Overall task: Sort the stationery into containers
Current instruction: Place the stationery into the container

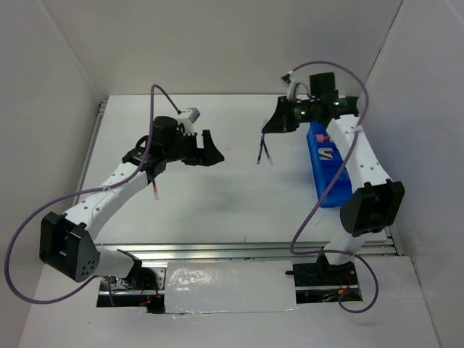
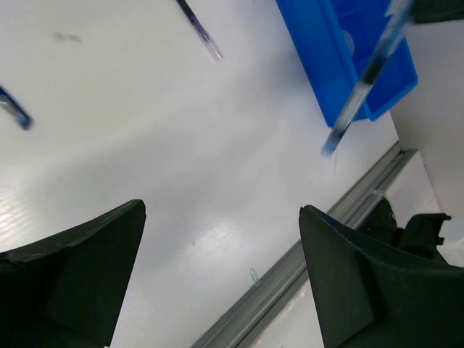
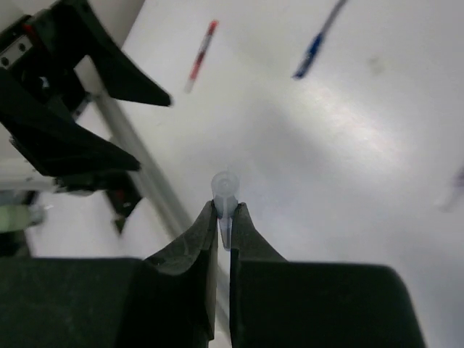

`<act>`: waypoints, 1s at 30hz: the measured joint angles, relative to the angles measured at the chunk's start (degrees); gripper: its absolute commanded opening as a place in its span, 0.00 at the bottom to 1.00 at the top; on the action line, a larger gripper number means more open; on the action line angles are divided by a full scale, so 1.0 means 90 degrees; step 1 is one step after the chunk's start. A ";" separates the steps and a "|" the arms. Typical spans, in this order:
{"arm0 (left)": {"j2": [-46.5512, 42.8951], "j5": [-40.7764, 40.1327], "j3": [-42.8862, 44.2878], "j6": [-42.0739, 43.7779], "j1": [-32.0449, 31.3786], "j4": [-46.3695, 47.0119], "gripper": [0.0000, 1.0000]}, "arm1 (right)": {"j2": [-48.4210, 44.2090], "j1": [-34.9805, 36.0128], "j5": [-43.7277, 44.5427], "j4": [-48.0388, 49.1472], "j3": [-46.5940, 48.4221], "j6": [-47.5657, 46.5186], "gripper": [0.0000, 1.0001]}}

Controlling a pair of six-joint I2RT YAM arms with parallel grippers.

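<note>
Pen point(image 3: 225, 185) largely hidden, apparently clear-capped.

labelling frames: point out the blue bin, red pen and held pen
blue bin point(image 1: 324, 175), top view, near half
red pen point(image 3: 201, 56), right wrist view, mid barrel
held pen point(image 2: 360, 87), left wrist view, mid barrel

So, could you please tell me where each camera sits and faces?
Top external: overhead from behind, looking down on the white table; left arm, right arm show.
Left wrist: faces down toward the bright blue rectangular plastic bin; open left hand shows.
Right wrist: faces down; right hand shut on a clear-tipped pen.
Top and left wrist share the bin.
</note>
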 measured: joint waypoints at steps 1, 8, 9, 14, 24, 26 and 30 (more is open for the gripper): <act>-0.0102 0.0000 -0.0053 0.0087 0.0136 -0.0027 0.99 | -0.0017 -0.0243 0.0175 -0.0588 0.0391 -0.0675 0.00; -0.0551 -0.0007 -0.0362 0.0600 0.0651 0.0017 0.99 | -0.1124 -0.1326 0.2266 -0.3004 0.0969 -0.4855 0.00; -0.0559 -0.0007 -0.0408 0.0631 0.0663 0.0034 0.99 | -0.1443 -0.1348 0.2630 -0.3155 0.0651 -0.5365 0.00; -0.0559 -0.0012 -0.0500 0.0780 0.0668 0.0046 0.99 | -0.2586 -0.1336 0.4333 -0.3592 -0.1088 -0.7295 0.00; -0.0559 -0.0012 -0.0500 0.0950 0.0668 0.0063 0.99 | -0.2380 -0.1625 0.5802 -0.3109 -0.2472 -0.8723 0.00; -0.0559 -0.0012 -0.0500 0.0957 0.0668 0.0061 0.99 | -0.2365 -0.1576 0.6013 -0.2875 -0.2591 -0.8869 0.00; -0.0559 -0.0015 -0.0500 0.1001 0.0678 0.0061 0.99 | -0.2314 -0.1455 0.6448 -0.2446 -0.2929 -0.9219 0.00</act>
